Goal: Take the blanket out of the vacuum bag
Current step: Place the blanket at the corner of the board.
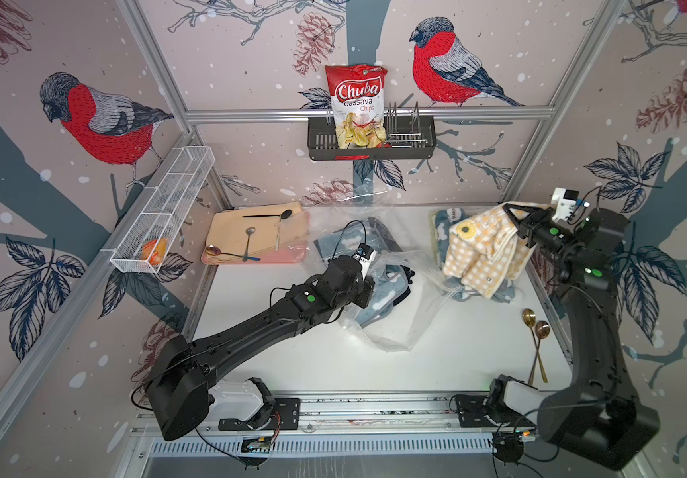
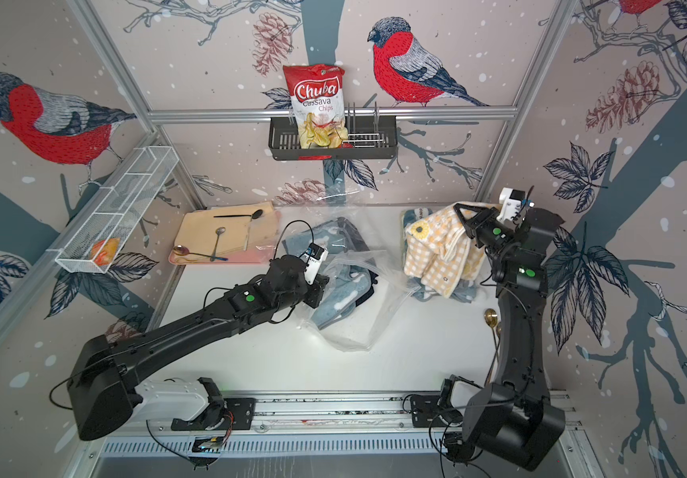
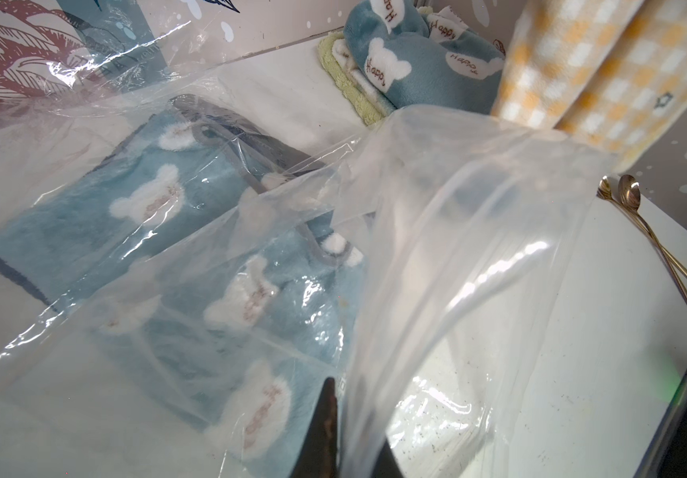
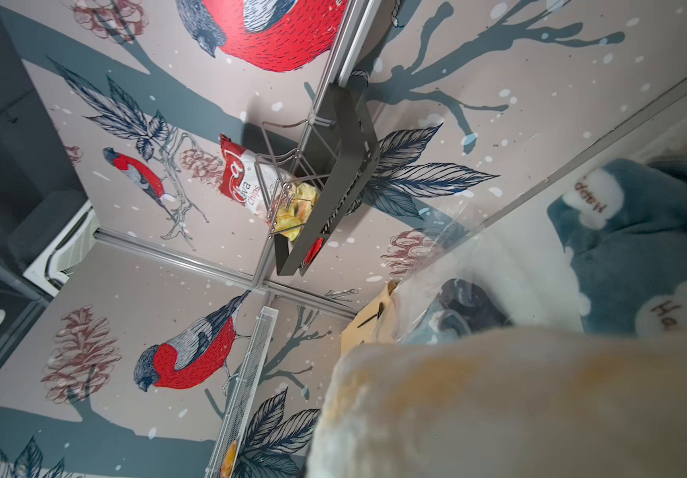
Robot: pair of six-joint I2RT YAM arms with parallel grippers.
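The right tool is clamped shut on the yellow checked blanket, which hangs with its hem near the mouth of the vacuum bag. The left tool pinches the bag's film above the tabletop. The hem could snag and drag the bag, since the slick plastic may slip from that pinch.

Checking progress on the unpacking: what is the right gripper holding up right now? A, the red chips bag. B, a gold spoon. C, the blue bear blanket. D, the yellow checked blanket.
D: in a top view the right gripper is shut on the yellow checked blanket, which hangs from it above the table, while the left gripper pinches the vacuum bag.
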